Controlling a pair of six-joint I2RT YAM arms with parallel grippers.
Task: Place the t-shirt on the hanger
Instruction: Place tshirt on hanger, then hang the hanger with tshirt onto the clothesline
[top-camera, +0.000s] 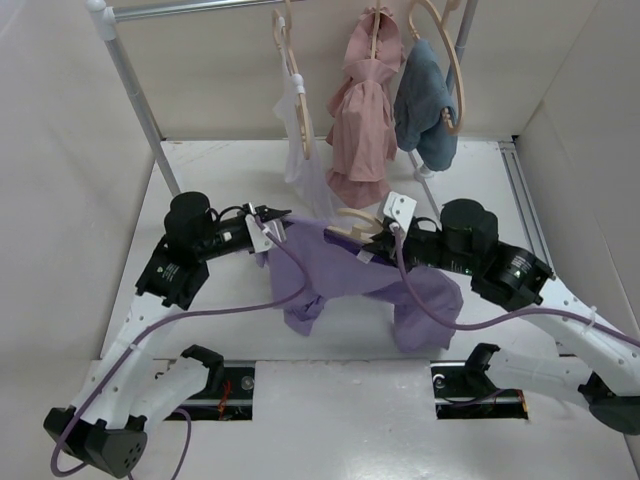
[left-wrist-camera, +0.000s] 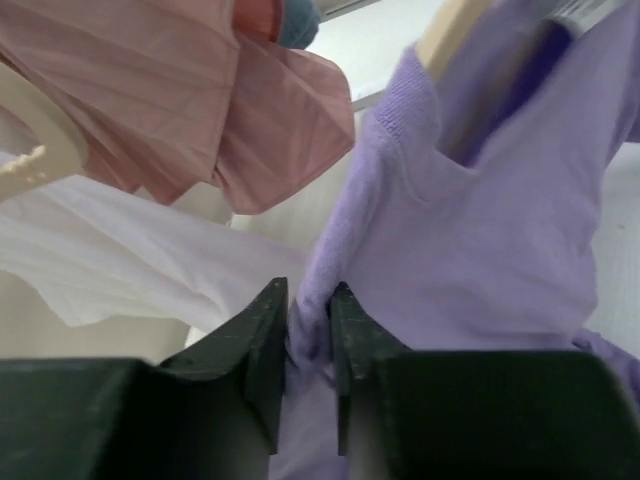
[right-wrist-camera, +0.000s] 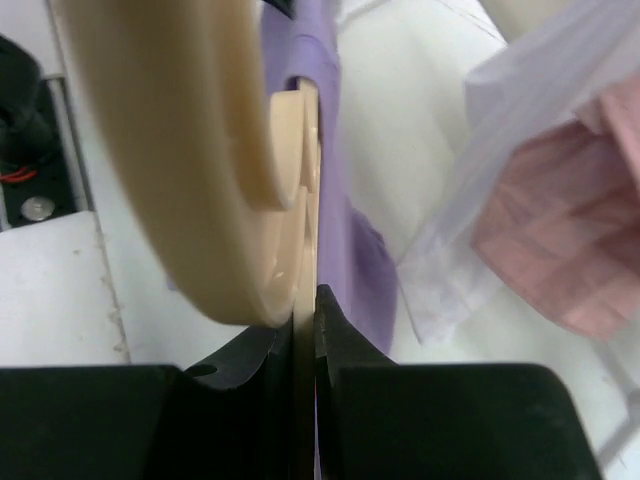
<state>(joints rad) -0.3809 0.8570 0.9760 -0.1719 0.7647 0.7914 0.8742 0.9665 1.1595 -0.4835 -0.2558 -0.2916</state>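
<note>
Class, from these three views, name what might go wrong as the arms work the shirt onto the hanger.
1. The left gripper pinches only a thin fold of the t-shirt; a pull may slip it free.
2. The right gripper clamps the hanger on a narrow edge, so it may twist.
3. The pink garment hangs close and may snag.

White counter (top-camera: 230, 345), seen from above: matte, walled by pale panels at left, right and back. The slanted legs of a garment rack (top-camera: 150, 125) stand on its far half, one at the left and one at the right. A metal rail (top-camera: 527, 205) runs along the right edge. Two dark rectangular recesses (top-camera: 228, 388) cut the near edge. Lavender t-shirt (top-camera: 345, 270) at mid-counter — only its lower folds appear to touch the surface
</note>
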